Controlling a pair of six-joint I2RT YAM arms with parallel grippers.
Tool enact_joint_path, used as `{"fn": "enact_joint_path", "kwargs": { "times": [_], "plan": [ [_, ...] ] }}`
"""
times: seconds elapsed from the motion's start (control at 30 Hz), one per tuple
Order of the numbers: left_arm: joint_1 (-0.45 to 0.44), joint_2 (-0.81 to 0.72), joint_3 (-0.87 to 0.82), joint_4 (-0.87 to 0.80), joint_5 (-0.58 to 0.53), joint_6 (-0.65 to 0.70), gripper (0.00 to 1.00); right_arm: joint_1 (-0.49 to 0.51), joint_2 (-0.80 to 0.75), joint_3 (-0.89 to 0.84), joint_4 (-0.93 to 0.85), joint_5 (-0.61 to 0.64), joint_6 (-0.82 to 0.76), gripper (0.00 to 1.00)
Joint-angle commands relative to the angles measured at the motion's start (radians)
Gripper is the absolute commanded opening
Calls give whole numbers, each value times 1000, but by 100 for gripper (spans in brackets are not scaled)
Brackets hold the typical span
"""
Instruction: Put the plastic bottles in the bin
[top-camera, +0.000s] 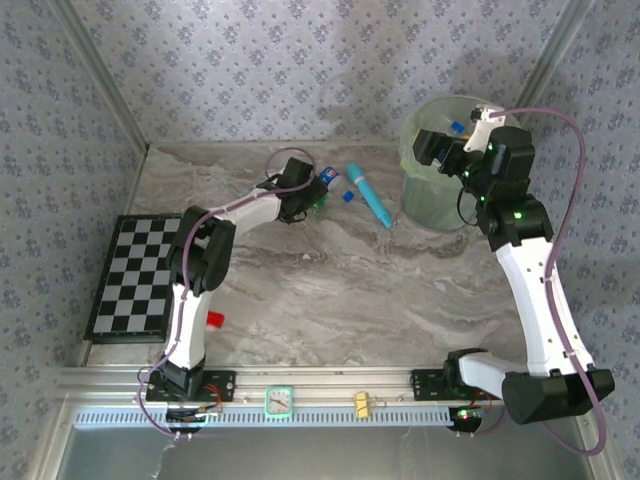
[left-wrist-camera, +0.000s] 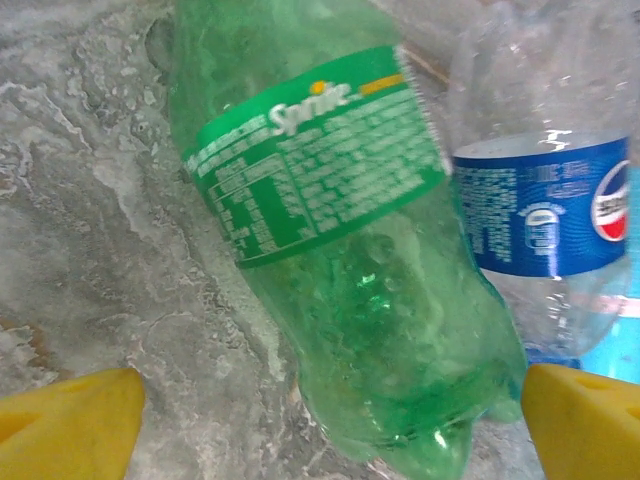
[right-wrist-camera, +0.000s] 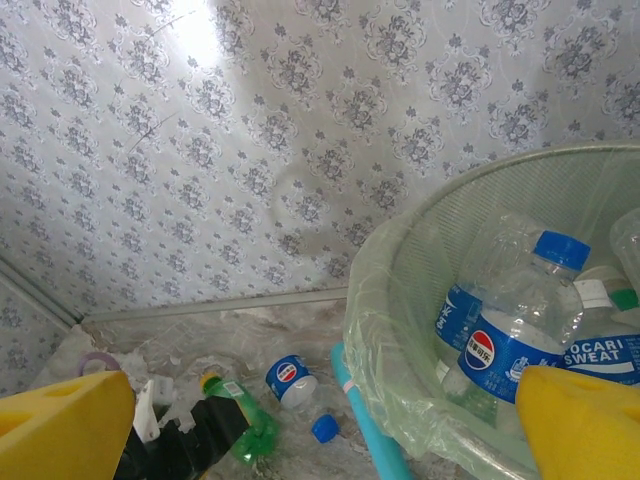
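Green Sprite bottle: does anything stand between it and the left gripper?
Nothing visible does. The left gripper is open, and the base of the green Sprite bottle shows between its fingers. A clear blue-labelled bottle lies beside it, off to one side, not in between.

The left arm (top-camera: 235, 212) is extended forward and low, the left gripper (left-wrist-camera: 325, 430) held with fingers (left-wrist-camera: 70, 425) spread wide. The right gripper (right-wrist-camera: 320, 430) is raised, fingers equally parted.
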Motion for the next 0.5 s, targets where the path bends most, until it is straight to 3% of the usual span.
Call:
{"fn": "enact_joint_path", "kwargs": {
  "times": [0.0,0.47],
  "plan": [
    [-3,48,67,-84,-32,-2,96,10,-26,-15,21,18,-22,100],
    [38,75,29,-95,-42,10,83,16,-35,-19,27,35,-29,100]
  ]
}}
